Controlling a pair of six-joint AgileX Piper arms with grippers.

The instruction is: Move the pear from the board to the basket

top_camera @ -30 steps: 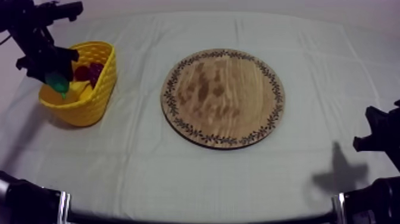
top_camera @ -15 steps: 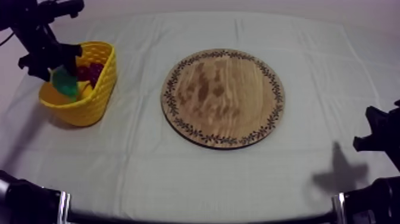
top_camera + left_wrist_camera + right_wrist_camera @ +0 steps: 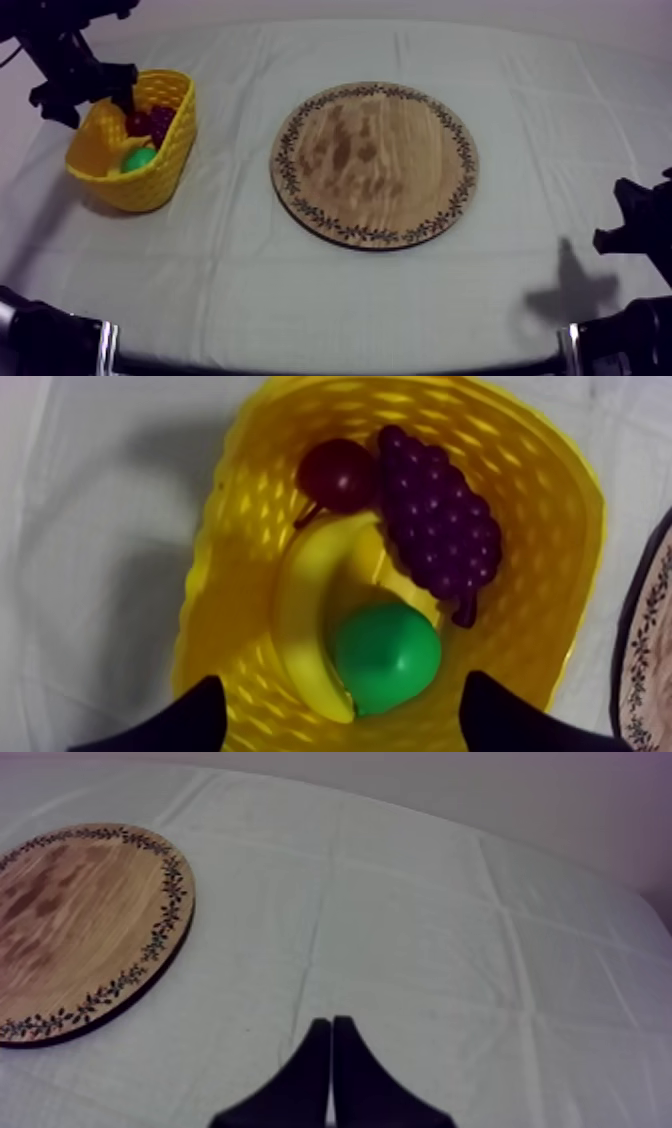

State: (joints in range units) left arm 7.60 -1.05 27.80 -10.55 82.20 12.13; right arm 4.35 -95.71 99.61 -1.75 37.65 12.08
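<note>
Pear [image 3: 385, 656] lies in basket [image 3: 560, 526], leaning on banana [image 3: 300, 606]; board [image 3: 375, 165] bare. Left gripper [image 3: 90, 95] hovers above basket, fingers spread, empty, so drop looks done. Right gripper [image 3: 331, 1027] parked over worktop [image 3: 420, 952], fingers pressed together, clear of the job.

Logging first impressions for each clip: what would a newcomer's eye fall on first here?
The bright yellow woven basket at the left of the table, where a green toy pear lies against a yellow banana, beside purple grapes and a small red fruit. My left gripper hangs open above it. The round wooden board with a patterned rim sits bare mid-table.
</note>
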